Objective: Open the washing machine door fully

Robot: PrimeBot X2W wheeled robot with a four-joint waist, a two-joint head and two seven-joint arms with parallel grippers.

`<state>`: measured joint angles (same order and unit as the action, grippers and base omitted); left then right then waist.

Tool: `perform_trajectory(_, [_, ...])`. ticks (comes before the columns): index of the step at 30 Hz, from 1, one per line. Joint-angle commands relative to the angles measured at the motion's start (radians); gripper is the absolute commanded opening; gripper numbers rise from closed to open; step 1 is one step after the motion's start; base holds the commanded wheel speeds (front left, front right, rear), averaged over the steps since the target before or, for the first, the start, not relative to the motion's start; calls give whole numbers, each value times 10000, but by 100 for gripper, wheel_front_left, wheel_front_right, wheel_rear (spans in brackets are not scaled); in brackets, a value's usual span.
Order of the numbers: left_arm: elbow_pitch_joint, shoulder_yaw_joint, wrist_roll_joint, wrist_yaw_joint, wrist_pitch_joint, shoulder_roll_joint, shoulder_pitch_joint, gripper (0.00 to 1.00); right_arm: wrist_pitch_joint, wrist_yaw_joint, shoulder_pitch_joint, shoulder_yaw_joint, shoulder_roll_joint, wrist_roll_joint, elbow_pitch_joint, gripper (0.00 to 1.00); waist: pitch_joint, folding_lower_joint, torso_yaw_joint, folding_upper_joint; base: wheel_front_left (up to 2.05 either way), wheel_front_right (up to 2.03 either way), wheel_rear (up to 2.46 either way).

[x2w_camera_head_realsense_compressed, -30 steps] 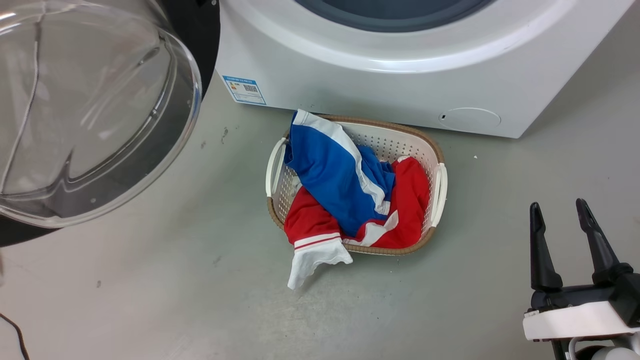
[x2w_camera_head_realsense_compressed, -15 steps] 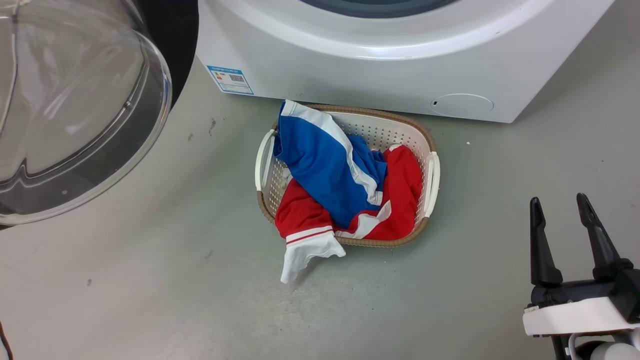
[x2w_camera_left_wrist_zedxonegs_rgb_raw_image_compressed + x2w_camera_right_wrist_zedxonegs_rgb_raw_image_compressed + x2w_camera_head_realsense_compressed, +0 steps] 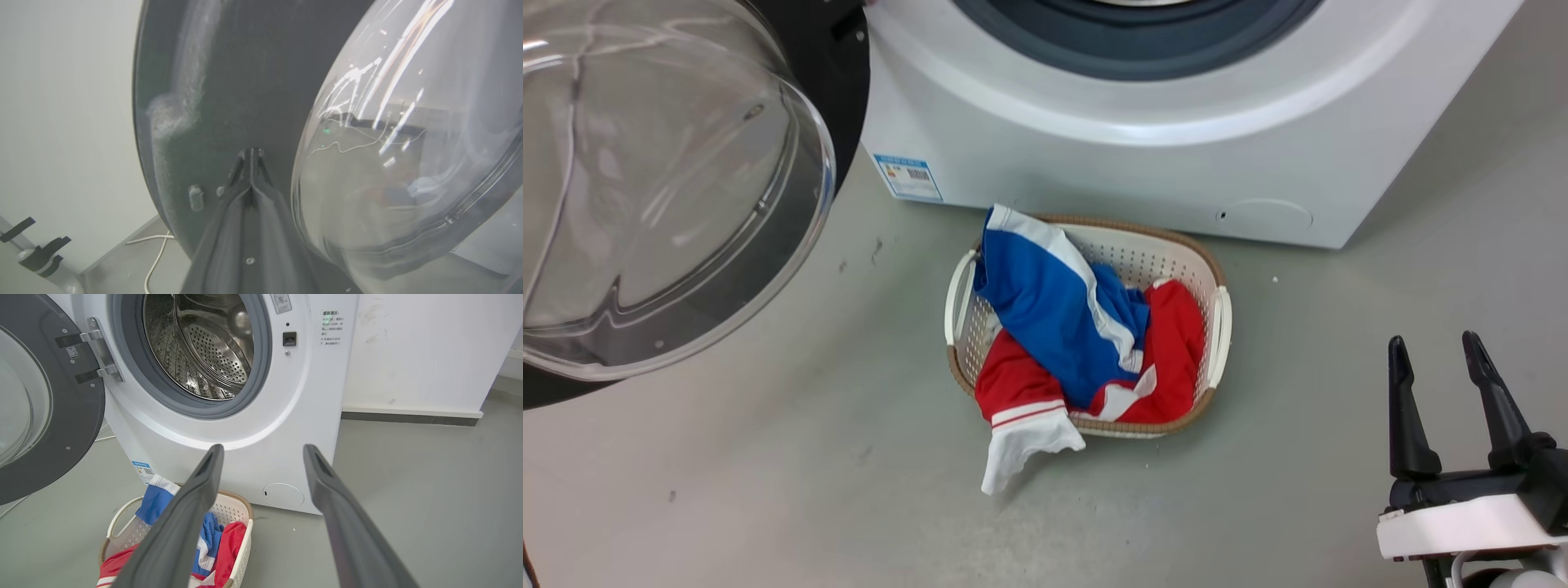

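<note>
At ten o'clock in your head view, the door point(image 3: 670, 188) stands well off the washer point(image 3: 1143, 163) at twelve, with its glass bowl bulging toward you and the black rim behind it. From the right wrist, the hinge point(image 3: 100, 351) is splayed and the mouth of the drum point(image 3: 204, 347) lies fully bare, so I judge most of the opening done. What may remain is a last stretch to the hinge stop; you cannot tell from here whether the door has travel left. Your left tool point(image 3: 251, 157) is pressed together with nothing between, its tip at the rim's inner face beside the bowl, contact unclear. Your right tool point(image 3: 1433, 340) sits spread and empty at four o'clock, well apart from the basket point(image 3: 1219, 327) at centre.
</note>
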<state>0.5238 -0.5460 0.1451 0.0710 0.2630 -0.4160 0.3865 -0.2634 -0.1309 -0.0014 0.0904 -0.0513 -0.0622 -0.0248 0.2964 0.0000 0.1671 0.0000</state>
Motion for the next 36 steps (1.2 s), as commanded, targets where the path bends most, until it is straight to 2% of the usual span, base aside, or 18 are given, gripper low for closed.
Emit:
perform_trajectory(1, [-287, -14, -115, 69, 26, 104, -139, 0, -18, 2, 49, 30, 19, -42, 13, 100, -251, 0, 43, 0, 0, 0, 0])
perform_trajectory(13, [-3939, 299, -649, 390, 25, 929, -581, 0, -18, 2, 456, 24, 19, -276, -76, 100, -1223, 0, -34, 0, 0, 0, 0])
perform_trajectory(15, [-4412, 512, -812, 421, 26, 935, -633, 41, -18, 2, 501, -2, 19, -316, -48, 100, -1354, 0, -87, 0, 0, 0, 0])
perform_trajectory(16, [-4651, 640, -867, 429, 25, 962, -629, 100, -18, 2, 537, 1, 18, -343, -39, 100, -1408, 0, -117, 0, 0, 0, 0])
perform_trajectory(22, [-5589, 1449, -1161, 492, 23, 1230, -845, 100, -18, 2, 667, -84, 19, -460, 12, 100, -1813, 0, -402, 0, 0, 0, 0])
perform_trajectory(26, [-5786, 2353, -1305, 524, 24, 1532, -1102, 100, -18, 2, 773, -72, 18, -486, -61, 100, -2053, 0, -613, 0, 0, 0, 0])
perform_trajectory(33, [-6167, 3730, -1609, 327, 24, 2680, -2052, 100, -18, 2, 916, -70, 18, -427, -417, 100, -2300, 0, -932, 0, 0, 0, 0])
perform_trajectory(36, [-6156, 4019, -1650, 207, 24, 2975, -2477, 100, -18, 2, 978, -109, 18, -393, -609, 100, -2336, 0, -1034, 0, 0, 0, 0])
